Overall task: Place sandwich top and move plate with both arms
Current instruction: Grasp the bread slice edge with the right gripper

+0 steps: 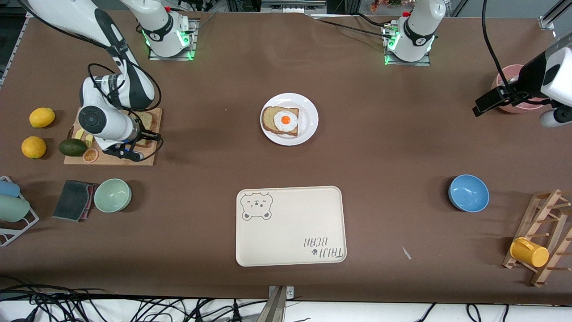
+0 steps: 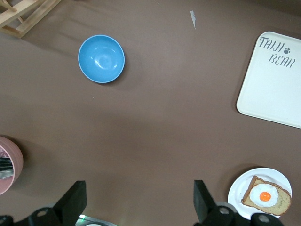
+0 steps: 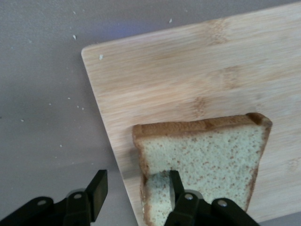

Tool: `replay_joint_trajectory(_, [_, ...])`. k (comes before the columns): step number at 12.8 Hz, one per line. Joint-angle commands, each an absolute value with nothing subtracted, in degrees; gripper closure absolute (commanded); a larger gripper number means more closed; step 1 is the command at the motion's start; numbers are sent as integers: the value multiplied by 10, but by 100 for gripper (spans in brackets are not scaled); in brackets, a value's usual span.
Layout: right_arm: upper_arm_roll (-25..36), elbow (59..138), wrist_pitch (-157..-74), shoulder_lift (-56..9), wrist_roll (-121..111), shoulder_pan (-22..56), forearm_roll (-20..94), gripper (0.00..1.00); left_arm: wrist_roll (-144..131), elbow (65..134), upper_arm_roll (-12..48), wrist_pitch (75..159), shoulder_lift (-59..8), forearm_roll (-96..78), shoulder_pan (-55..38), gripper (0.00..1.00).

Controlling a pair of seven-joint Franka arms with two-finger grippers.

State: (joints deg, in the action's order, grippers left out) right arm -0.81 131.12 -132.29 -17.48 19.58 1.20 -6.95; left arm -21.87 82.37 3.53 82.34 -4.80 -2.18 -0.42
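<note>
Right gripper (image 3: pixel 134 195) hung low over cutting board (image 3: pixel 197 80), jaws apart, 1 finger on bread slice (image 3: pixel 207 155), other off its crust edge. Plate (image 1: pixel 308 109) sat mid-table, 12 o'clock from tray (image 1: pixel 290 226). Advice: center jaws across slice edge, close gently. Left gripper (image 2: pixel 138 202) waited, jaws apart, above bare table.

You find the wooden cutting board (image 1: pixel 111 158) right under the right gripper (image 1: pixel 145 136), with an avocado (image 1: pixel 72 147) and an orange slice (image 1: pixel 90 155) on it near that gripper. Two lemons (image 1: pixel 41 117) lie off the board. The pink cup (image 1: pixel 509 76) sits beside the left gripper (image 2: pixel 138 193); the blue bowl (image 1: pixel 468 192) and bear-print tray (image 1: pixel 290 226) lie well apart from both
</note>
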Motion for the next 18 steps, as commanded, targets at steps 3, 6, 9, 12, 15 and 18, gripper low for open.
replay_joint_trajectory(3, [-6, 1310, -1290, -163, 207, 12, -82, 47, -224, 824, 36, 827, -48, -14, 6, 0])
replay_joint_trajectory(6, [1, 1312, -1287, -160, 207, 12, -86, 50, -227, 824, 39, 825, -47, -13, 1, 0])
replay_joint_trajectory(9, [1, 1311, -1288, -168, 210, 13, -86, 50, -229, 823, 46, 824, -47, -11, -8, 0])
replay_joint_trajectory(12, [1, 1311, -1289, -171, 210, 13, -86, 51, -228, 822, 60, 816, -48, -8, -8, 0])
replay_joint_trajectory(15, [2, 1311, -1290, -171, 210, 12, -101, 53, -225, 821, 59, 821, -54, -15, -4, 0])
replay_joint_trajectory(18, [3, 1310, -1277, -169, 210, 11, -101, 54, -225, 821, 58, 822, -56, -14, 1, 0])
